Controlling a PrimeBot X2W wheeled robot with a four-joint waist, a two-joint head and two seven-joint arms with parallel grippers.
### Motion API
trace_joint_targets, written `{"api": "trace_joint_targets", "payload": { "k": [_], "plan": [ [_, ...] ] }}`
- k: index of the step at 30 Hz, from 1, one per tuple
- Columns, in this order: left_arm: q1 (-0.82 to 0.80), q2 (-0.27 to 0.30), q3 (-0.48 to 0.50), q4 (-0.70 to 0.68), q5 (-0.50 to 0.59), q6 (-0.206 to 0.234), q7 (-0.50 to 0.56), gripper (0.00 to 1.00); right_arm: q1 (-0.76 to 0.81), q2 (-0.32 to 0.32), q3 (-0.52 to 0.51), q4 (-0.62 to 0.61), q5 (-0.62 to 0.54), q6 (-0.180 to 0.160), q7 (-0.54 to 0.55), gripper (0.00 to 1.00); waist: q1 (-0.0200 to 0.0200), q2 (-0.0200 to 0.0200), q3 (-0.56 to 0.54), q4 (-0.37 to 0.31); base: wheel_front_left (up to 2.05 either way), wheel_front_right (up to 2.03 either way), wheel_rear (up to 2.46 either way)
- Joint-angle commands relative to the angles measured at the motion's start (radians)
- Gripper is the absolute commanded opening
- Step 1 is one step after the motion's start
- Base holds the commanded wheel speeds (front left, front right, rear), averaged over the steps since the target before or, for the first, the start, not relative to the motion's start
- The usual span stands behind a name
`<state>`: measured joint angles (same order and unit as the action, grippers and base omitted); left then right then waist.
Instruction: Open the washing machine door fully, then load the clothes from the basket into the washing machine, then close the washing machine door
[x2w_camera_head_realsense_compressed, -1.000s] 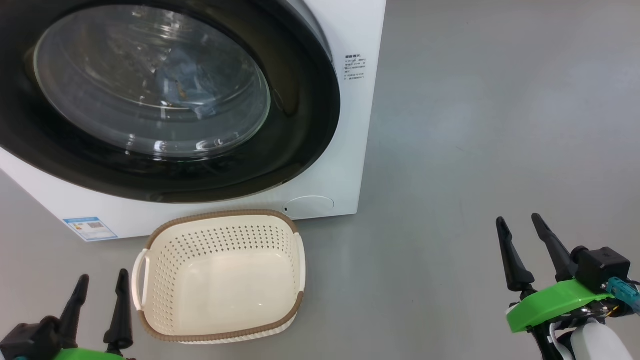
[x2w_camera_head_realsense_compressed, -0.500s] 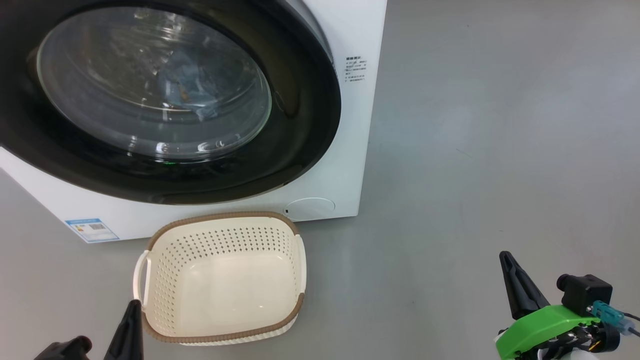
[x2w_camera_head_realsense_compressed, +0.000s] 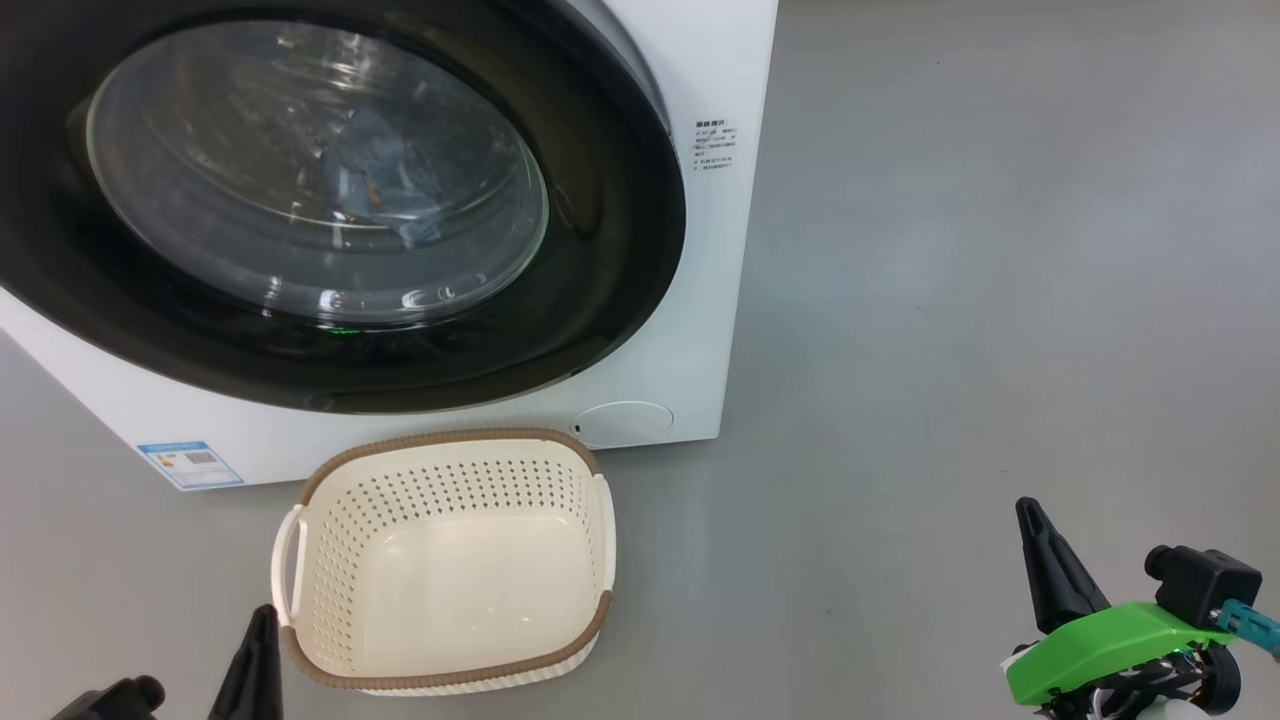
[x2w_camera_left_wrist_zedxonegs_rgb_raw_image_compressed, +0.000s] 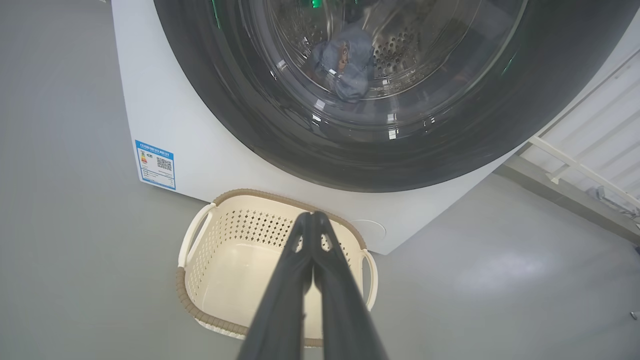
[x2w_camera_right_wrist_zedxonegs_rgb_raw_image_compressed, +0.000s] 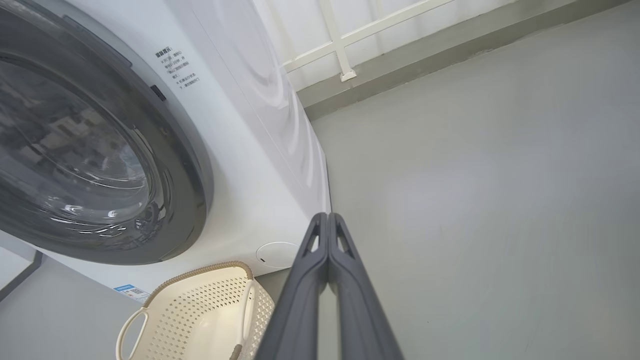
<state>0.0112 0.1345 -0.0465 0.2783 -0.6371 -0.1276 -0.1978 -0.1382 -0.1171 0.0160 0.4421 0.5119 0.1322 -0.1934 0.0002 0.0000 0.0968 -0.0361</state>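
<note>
Glossy black-rimmed washing machine door (x2w_camera_head_realsense_compressed: 620, 250) shut behind perforated cream basket (x2w_camera_head_realsense_compressed: 450, 438); left tool (x2w_camera_left_wrist_zedxonegs_rgb_raw_image_compressed: 314, 217) and right tool (x2w_camera_right_wrist_zedxonegs_rgb_raw_image_compressed: 327, 217) clenched empty.

The round black-rimmed door (x2w_camera_head_realsense_compressed: 620, 230) is glossy, its centre clear glass. The cream perforated basket (x2w_camera_head_realsense_compressed: 450, 480) is smooth plastic.

Before me stands the washing machine (x2w_camera_head_realsense_compressed: 705, 300), a white front-loader with a blue label sticker (x2w_camera_head_realsense_compressed: 190, 464) low on its left corner. The washing machine door (x2w_camera_head_realsense_compressed: 610, 230) lies shut against the front, its wide glossy black rim ringing a bulging clear glass bowl. Through that glass I see the clothes (x2w_camera_head_realsense_compressed: 375, 185), a crumpled light-blue bundle with a fleck of orange-brown print, lying in the perforated steel drum. The basket (x2w_camera_head_realsense_compressed: 450, 440), cream-white with perforated sides and a brown rim band, sits upright on the floor (x2w_camera_head_realsense_compressed: 950, 300) just below the door, its smooth bottom bare.
</note>
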Motion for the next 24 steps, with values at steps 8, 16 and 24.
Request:
{"api": "trace_joint_targets", "payload": {
  "k": [8,16,24],
  "plan": [
    [-0.035,0.006,0.028,-0.023,-0.088,0.002,0.025,0.00,-0.013,0.002,-0.013,-0.041,0.099,0.000,0.025,0.00,-0.0001,0.0000,-0.008,0.003,0.00,0.00,0.00],
    [-0.043,0.000,0.037,-0.023,-0.163,0.002,0.048,0.00,-0.010,0.007,-0.023,-0.054,0.183,0.000,0.049,0.00,-0.0001,0.0000,-0.015,0.006,0.00,0.00,0.00],
    [-0.051,-0.006,0.047,-0.024,-0.238,0.002,0.071,0.00,-0.008,0.013,-0.033,-0.066,0.266,-0.001,0.073,0.00,-0.0001,0.0000,-0.023,0.009,0.00,0.00,0.00]
  ]
}}
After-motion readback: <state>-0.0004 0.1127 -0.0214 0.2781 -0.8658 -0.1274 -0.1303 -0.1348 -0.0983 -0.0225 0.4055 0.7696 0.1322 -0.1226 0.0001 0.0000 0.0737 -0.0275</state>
